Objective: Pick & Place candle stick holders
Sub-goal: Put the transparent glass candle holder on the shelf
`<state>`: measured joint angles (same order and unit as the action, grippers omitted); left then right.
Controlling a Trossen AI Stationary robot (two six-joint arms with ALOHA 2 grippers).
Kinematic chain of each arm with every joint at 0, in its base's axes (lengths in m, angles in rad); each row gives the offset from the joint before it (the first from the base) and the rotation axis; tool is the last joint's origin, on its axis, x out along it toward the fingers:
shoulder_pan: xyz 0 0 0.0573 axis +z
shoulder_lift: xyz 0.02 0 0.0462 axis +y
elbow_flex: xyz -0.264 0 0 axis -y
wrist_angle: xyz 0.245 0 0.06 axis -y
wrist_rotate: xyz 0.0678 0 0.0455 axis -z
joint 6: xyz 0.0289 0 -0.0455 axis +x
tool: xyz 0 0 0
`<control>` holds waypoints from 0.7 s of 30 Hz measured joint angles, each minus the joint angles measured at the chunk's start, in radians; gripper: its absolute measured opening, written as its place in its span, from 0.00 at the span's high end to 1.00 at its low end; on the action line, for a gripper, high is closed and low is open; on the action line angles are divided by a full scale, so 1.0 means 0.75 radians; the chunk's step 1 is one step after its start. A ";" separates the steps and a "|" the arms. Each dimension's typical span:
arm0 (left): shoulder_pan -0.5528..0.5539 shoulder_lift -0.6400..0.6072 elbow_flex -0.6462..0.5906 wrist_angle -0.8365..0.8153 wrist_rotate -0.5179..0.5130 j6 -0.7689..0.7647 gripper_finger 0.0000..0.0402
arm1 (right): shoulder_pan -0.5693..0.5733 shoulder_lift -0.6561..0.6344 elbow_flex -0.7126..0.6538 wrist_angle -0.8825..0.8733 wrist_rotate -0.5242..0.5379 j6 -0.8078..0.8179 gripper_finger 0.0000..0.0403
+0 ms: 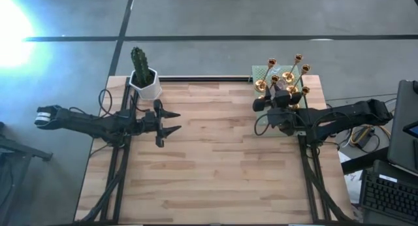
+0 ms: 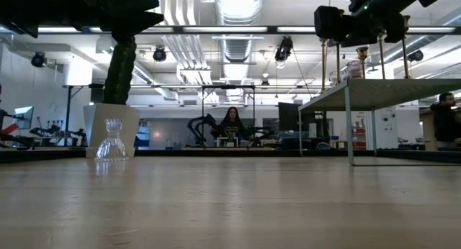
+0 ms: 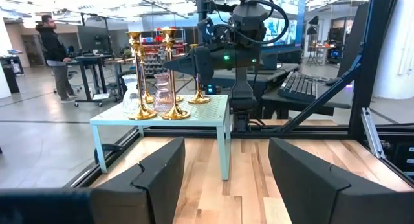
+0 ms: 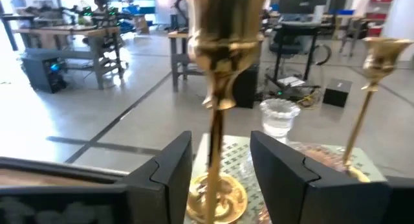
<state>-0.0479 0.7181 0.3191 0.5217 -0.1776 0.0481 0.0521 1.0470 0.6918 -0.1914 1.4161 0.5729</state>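
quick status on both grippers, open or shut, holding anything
Left gripper: open, holding nothing, over the table.
Right gripper: open around the stem of a gold candle stick holder on the raised shelf, not gripping it.

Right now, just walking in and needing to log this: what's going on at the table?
The right gripper is up at the raised mint shelf at the table's far right corner, fingers open either side of a gold candle stick holder among the other gold ones. The left gripper waits open over the wood near the cactus pot. A clear glass holder stands beside that pot.
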 joint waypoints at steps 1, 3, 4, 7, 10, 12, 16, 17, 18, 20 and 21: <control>0.000 0.000 0.000 0.000 0.000 0.000 0.43 | 0.000 0.000 0.000 0.000 -0.019 0.000 0.61; 0.000 0.000 0.000 0.000 0.000 0.000 0.43 | 0.000 0.000 0.000 -0.009 -0.041 -0.001 0.58; 0.000 0.000 0.000 0.000 0.000 0.000 0.43 | 0.000 0.000 0.000 -0.016 -0.043 0.000 0.56; 0.000 0.000 0.000 0.000 0.000 0.000 0.43 | 0.000 -0.001 0.000 -0.019 -0.045 -0.001 0.48; -0.001 0.000 0.000 0.000 0.000 0.000 0.43 | 0.000 -0.008 0.000 -0.021 -0.049 -0.006 0.42; -0.001 0.000 0.000 0.000 0.000 0.000 0.43 | 0.006 -0.021 0.000 -0.022 -0.050 -0.006 0.39; -0.001 0.000 0.000 0.000 0.000 0.000 0.43 | 0.050 -0.065 0.000 -0.045 -0.052 -0.009 0.37; -0.001 0.000 0.000 0.000 0.000 0.000 0.43 | 0.067 -0.079 0.000 -0.059 -0.052 -0.003 0.38; -0.001 0.000 0.000 0.000 0.000 0.000 0.43 | 0.086 -0.092 0.000 -0.061 -0.052 -0.001 0.38; -0.001 0.000 0.000 0.000 0.000 0.000 0.43 | 0.133 -0.119 0.000 -0.064 -0.054 -0.001 0.40; -0.001 0.000 0.000 0.000 0.000 0.000 0.43 | 0.158 -0.131 0.000 -0.064 -0.055 -0.001 0.41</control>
<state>-0.0486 0.7181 0.3191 0.5219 -0.1776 0.0482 0.1705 0.9484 0.6918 -0.2391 1.3748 0.5725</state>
